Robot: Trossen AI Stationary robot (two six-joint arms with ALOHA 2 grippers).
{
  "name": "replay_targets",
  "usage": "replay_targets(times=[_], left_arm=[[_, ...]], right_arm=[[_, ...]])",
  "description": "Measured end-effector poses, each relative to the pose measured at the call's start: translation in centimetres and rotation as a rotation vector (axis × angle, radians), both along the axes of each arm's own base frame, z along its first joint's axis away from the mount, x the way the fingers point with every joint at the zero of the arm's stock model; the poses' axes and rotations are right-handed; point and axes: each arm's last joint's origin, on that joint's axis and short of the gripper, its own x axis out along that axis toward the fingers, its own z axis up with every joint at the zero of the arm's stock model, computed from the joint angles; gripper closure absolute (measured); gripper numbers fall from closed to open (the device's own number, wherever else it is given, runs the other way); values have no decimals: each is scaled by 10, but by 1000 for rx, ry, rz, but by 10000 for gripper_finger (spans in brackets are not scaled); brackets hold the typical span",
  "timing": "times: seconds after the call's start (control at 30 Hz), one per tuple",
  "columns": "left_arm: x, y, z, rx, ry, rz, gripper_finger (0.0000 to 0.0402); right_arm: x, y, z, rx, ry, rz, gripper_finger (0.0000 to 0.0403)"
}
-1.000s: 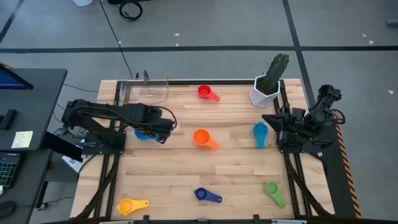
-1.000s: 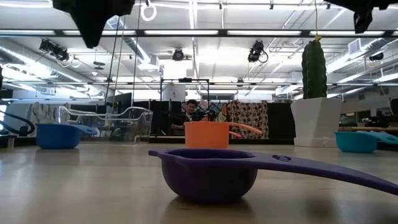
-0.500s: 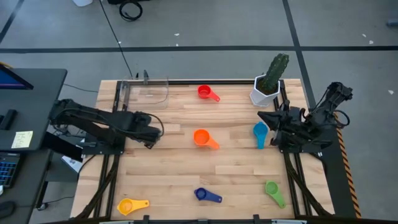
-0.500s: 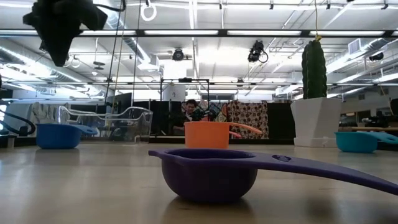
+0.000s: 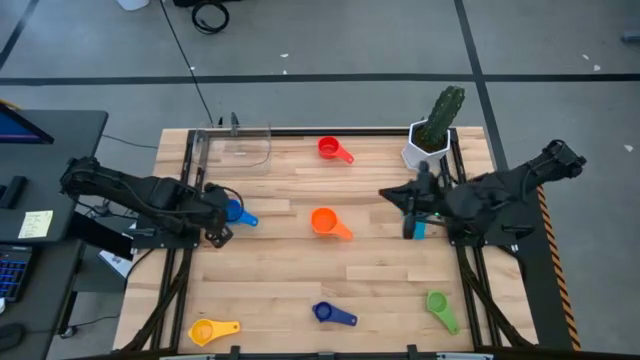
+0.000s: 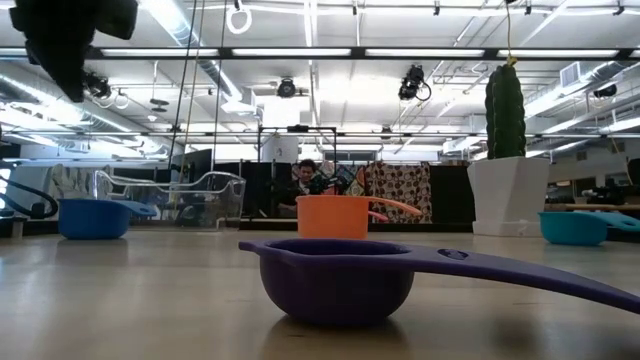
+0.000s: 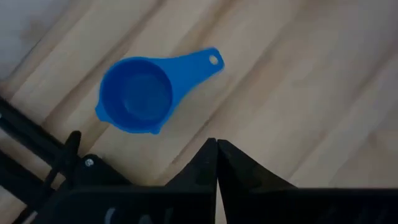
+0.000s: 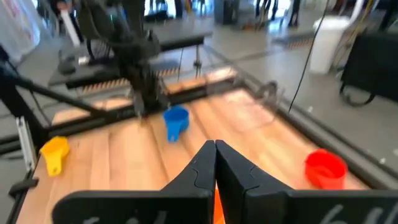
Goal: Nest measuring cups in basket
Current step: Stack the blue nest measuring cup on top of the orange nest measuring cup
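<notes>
The cups are light, stiff, slick plastic: pinch the rim or flat handle. Left tool (image 5: 215, 236), empty and pinched closed, hangs beside the blue cup (image 5: 234, 211); right tool (image 5: 410, 228) closed too.

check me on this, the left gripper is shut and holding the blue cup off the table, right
Not quite. The left gripper is shut, but it holds nothing: the left wrist view shows the blue cup lying on the table, apart from the closed fingertips. The high view agrees, with the cup resting beside the gripper.
</notes>
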Motion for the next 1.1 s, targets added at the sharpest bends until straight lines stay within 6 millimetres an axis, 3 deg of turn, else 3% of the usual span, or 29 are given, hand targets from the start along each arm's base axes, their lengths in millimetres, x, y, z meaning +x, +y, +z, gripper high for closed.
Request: replay_targets(times=[0.3, 0.53, 0.7, 1.1], left_arm=[[-2, 0, -1, 33, 41, -128, 390], [-3, 0, -1, 36, 47, -121, 375], [1, 1, -4, 31, 40, -13, 364], [5, 5, -50, 58, 40, 52, 363]], right_arm=[[39, -9, -11, 59, 110, 71, 390], [44, -11, -14, 57, 122, 68, 390], [43, -12, -13, 43, 125, 72, 390], [61, -20, -30, 64, 210, 97, 390]])
